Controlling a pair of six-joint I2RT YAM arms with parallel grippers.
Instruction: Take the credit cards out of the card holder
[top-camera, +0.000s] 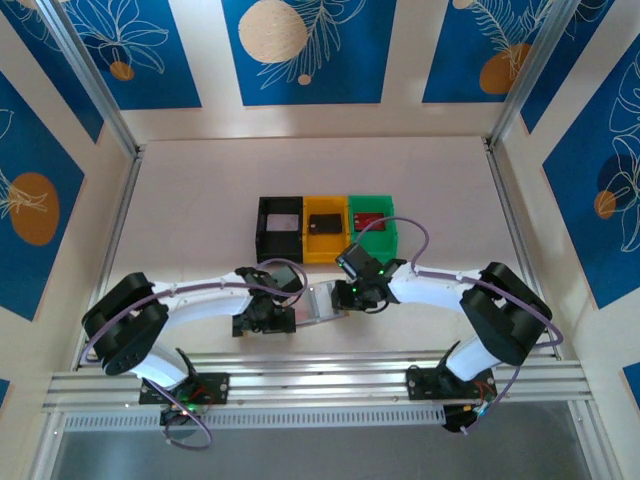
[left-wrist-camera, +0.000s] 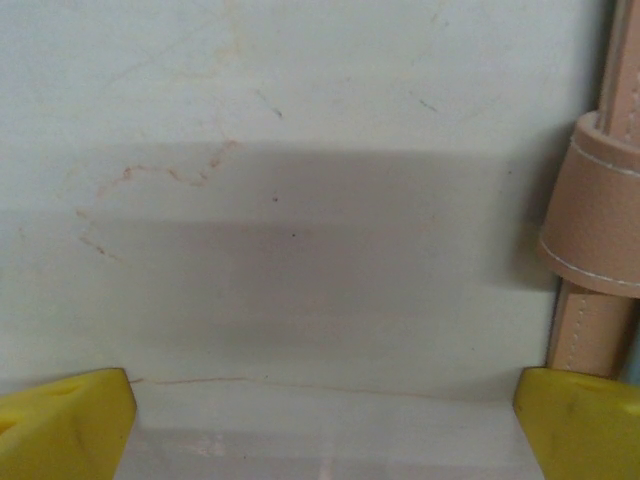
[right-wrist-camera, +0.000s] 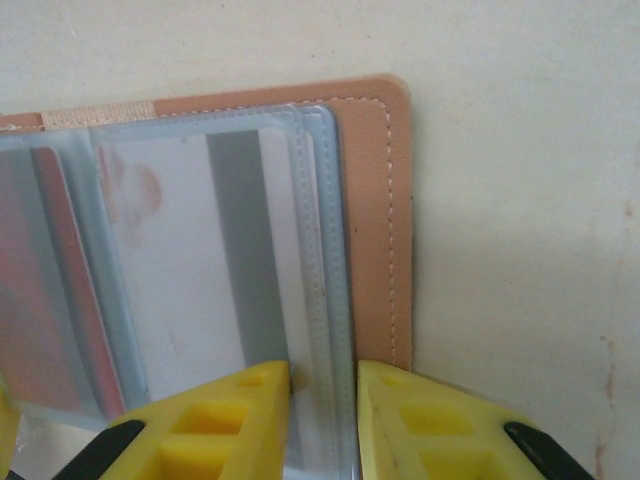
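Coloured plastic bins (top-camera: 324, 252) each hold a card (top-camera: 324, 223). The open tan leather card holder (right-wrist-camera: 375, 220) holds a pale striped credit card (right-wrist-camera: 190, 260). Left gripper (left-wrist-camera: 320, 410) spread; right gripper (right-wrist-camera: 323, 400): pinch unclear.

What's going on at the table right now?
The card holder lies open on the table between the two arms. The right tool is pinched on the edge of its clear pockets, where a pale card with a dark stripe sits inside. The left tool hangs wide open over bare table beside the holder's snap tab, holding nothing. A dark card lies in the yellow bin and a red card in the green bin.
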